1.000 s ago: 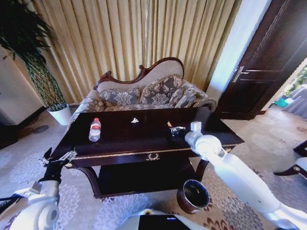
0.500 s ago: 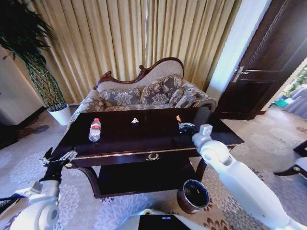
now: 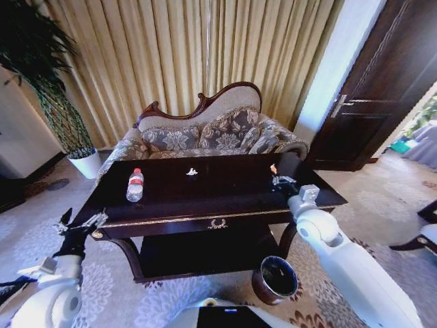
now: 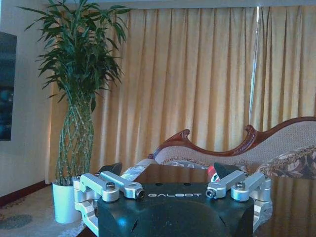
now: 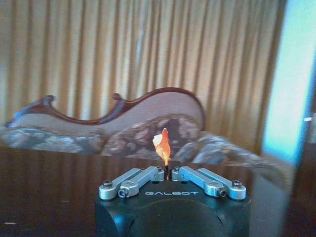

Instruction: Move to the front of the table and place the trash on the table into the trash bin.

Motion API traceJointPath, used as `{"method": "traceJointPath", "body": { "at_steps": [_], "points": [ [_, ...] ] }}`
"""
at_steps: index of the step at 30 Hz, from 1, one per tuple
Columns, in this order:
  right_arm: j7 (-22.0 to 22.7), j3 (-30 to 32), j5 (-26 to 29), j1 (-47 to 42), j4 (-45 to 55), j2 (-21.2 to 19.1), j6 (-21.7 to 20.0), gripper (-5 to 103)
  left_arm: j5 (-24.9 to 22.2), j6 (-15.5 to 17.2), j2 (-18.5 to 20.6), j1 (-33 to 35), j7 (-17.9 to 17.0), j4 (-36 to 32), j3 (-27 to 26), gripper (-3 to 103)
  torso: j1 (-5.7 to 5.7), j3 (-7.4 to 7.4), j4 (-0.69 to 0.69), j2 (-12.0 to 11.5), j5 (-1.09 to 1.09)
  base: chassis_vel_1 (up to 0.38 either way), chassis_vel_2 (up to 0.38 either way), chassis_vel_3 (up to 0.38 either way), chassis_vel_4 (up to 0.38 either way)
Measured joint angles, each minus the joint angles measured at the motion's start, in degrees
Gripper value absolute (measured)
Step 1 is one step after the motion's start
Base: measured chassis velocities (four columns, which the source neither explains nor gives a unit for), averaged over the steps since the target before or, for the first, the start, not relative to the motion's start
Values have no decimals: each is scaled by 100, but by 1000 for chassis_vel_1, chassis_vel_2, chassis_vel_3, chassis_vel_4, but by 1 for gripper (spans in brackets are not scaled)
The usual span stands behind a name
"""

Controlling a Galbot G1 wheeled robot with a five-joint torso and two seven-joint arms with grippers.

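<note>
My right gripper [image 3: 276,173] is shut on a tiny orange scrap [image 3: 273,168], held above the right end of the dark glossy table [image 3: 171,217]. The right wrist view shows the orange scrap [image 5: 162,145] sticking up from the closed right gripper [image 5: 167,171]. A clear plastic bottle [image 3: 135,184] with a red cap lies on the table's left part. A white paper scrap [image 3: 192,172] sits near the far middle. The trash bin [image 3: 274,279] stands on the carpet at the table's front right. My left gripper [image 3: 80,224] hangs open off the table's left front corner, and its fingers [image 4: 111,174] stand apart.
A patterned sofa [image 3: 205,133] stands right behind the table. A tall plant in a white pot [image 3: 85,162] is at the back left. A dark door [image 3: 382,89] fills the right side. Patterned carpet surrounds the table.
My right gripper has lifted the orange scrap off the table and carried it to the right, toward the table's right end. The left arm has barely moved.
</note>
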Motion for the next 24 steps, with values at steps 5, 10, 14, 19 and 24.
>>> {"method": "traceJointPath", "body": {
  "at_steps": [5,10,14,19,24],
  "points": [
    [-29,261,-48,-147,-185,97,183,2,-87,-34,35,31,3,20,-62,100,0,0,-1,0,0,0,0,0,0],
    [-251,309,168,-219,-210,151,220,2,-171,-78,132,76,38,41,-145,100,0,0,0,0,0,0,0,0,0],
    [-360,264,219,-205,-196,209,222,2,-235,-85,210,74,36,56,-204,100,0,0,0,0,0,0,0,0,0],
    [-368,218,249,-179,-169,293,222,2,-299,-83,263,68,27,25,-240,100,0,0,0,0,0,0,0,0,0],
    [-361,235,286,-183,-113,297,202,2,-299,-64,255,68,26,-6,-206,100,0,0,0,0,0,0,0,0,0]
  ]
}}
